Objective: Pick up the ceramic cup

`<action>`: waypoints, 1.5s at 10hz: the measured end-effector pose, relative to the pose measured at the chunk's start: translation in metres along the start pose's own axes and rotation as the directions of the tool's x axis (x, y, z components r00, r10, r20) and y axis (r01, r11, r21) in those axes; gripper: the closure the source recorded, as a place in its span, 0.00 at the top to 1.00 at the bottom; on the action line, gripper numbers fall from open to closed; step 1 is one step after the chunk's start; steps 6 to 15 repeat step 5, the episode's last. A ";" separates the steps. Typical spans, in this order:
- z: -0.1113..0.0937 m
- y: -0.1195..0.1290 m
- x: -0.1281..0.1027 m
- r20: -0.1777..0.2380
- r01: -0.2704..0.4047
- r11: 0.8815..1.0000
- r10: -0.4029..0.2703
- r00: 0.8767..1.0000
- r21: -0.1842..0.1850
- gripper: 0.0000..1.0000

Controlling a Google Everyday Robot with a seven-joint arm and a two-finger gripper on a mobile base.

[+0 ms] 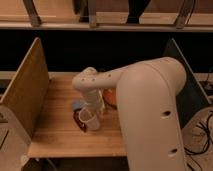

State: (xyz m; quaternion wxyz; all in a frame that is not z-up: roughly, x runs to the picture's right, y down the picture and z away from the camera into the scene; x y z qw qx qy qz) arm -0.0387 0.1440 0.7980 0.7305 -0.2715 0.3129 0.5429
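Observation:
The ceramic cup (89, 120) is small and whitish with a round rim. It sits near the middle of the wooden table (55, 137), tilted a little, with its rim facing up and left. My gripper (96, 111) is right at the cup's upper right side, at the end of the white arm (145, 100) that reaches in from the right. The arm hides the contact between gripper and cup.
An orange-red bowl (109, 96) lies just behind the gripper, partly hidden by the arm. A blue object (77, 104) and a dark red object (78, 119) lie left of the cup. Upright wooden panels (25, 90) stand at both table ends, and a shelf runs behind.

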 end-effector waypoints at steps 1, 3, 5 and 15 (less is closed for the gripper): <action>-0.015 -0.013 -0.007 0.042 -0.035 0.999 0.034 0.999 0.017 0.00; -0.051 -0.046 -0.024 0.145 -0.118 0.991 0.109 0.983 0.055 0.00; -0.078 -0.068 -0.038 0.213 -0.182 0.981 0.163 0.963 0.070 0.00; -0.078 -0.068 -0.038 0.213 -0.182 0.981 0.163 0.963 0.070 0.00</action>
